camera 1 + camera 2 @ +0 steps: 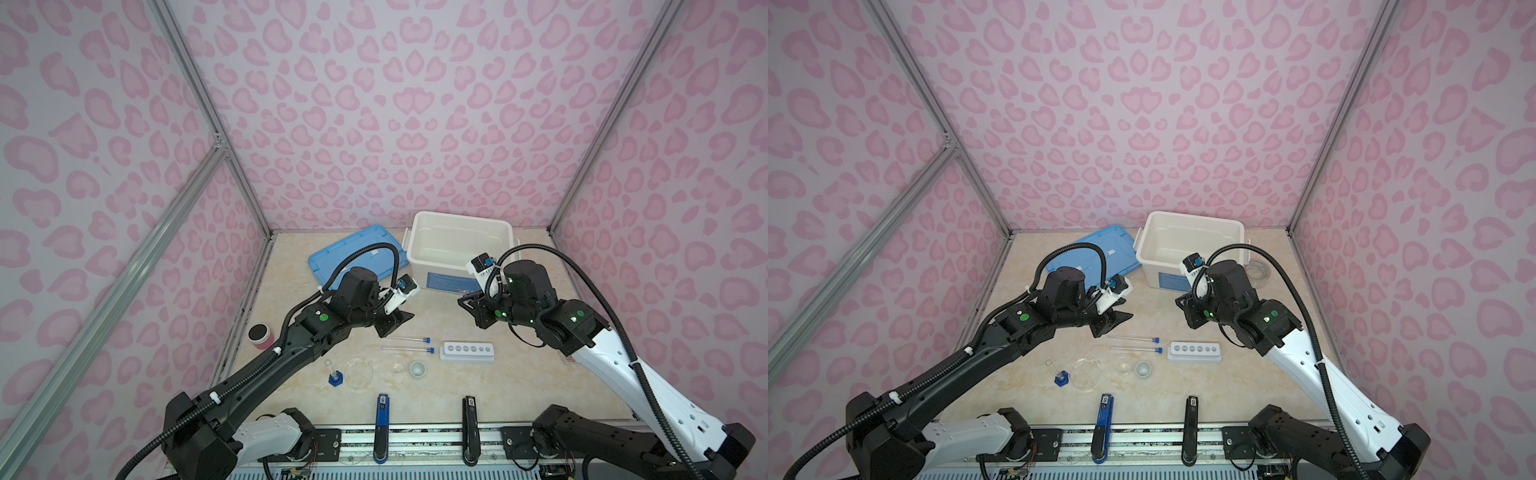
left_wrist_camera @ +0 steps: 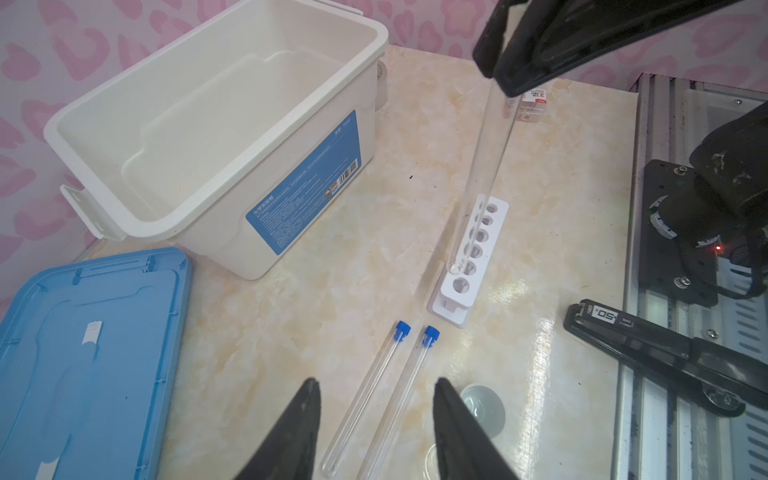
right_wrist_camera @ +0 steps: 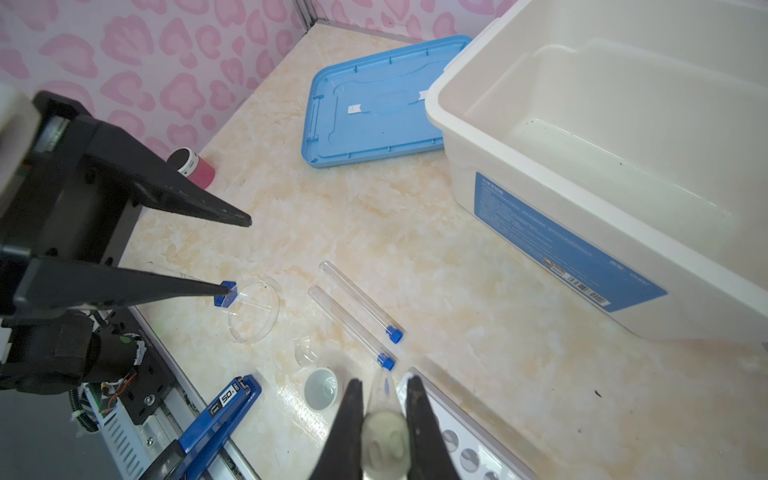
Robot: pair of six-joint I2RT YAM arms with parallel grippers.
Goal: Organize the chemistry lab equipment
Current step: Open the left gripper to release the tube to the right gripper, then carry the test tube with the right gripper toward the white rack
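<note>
Bright, even, diffuse light with soft, faint shadows; mild glare on the glossy tabletop (image 2: 544, 332). Both top views are sharp, with wide-angle stretch toward the edges. In the right wrist view, the tube (image 3: 382, 432) closest to the lens is badly out of focus.

tubes (image 1: 407, 349) left of rack (image 1: 467, 352) | bin (image 1: 457, 239) behind rack | lid (image 1: 332, 259) left of bin
</note>
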